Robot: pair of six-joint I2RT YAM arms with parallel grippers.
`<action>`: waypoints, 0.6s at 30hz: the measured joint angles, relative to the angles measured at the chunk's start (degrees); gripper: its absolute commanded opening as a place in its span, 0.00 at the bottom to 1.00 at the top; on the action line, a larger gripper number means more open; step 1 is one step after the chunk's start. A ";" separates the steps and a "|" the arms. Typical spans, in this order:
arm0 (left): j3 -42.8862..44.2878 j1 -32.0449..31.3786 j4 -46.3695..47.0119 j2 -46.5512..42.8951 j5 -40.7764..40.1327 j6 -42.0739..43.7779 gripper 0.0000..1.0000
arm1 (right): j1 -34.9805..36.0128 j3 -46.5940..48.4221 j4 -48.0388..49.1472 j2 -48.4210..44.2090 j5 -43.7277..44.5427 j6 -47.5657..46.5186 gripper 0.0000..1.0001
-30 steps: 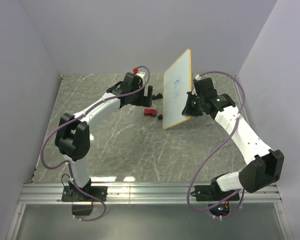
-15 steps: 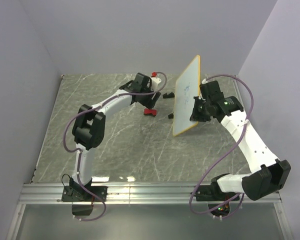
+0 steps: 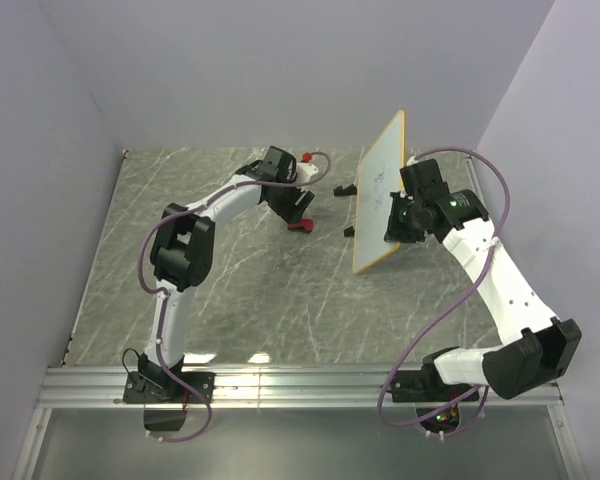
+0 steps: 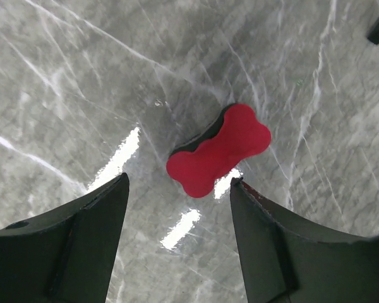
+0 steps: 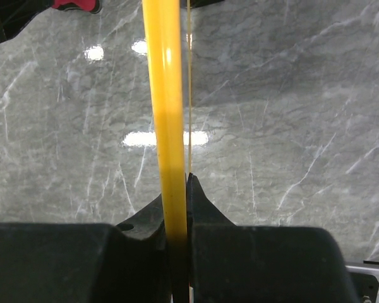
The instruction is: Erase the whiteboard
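The whiteboard (image 3: 380, 195), white with a yellow-orange rim and faint blue scribbles, stands on edge above the table at the right. My right gripper (image 3: 392, 222) is shut on its rim; the right wrist view shows the yellow rim (image 5: 165, 95) edge-on between the closed jaws. A red bone-shaped eraser (image 4: 220, 149) lies on the marble table (image 3: 240, 290); it also shows in the top view (image 3: 299, 225). My left gripper (image 4: 179, 189) is open and empty just above it, its fingers (image 4: 88, 221) either side and short of the eraser.
Small black pieces (image 3: 342, 190) lie on the table near the board's far edge, another (image 3: 349, 231) beside its lower part. Grey walls close the table at the back and sides. A metal rail (image 3: 300, 385) runs along the near edge.
My right gripper has carried the whiteboard to the right and turned it more edge-on. My left gripper has moved right and come down over the red eraser.
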 measured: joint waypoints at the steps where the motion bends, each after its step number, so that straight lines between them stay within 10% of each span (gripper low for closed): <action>1: 0.00 0.28 -0.57 0.13 0.72 0.44 0.71 | 0.00 0.55 -0.26 0.50 0.00 -0.11 0.00; 18: 4.00 -0.90 -1.99 6.19 3.28 0.94 0.68 | -0.02 3.26 -0.39 3.65 0.37 -0.20 0.00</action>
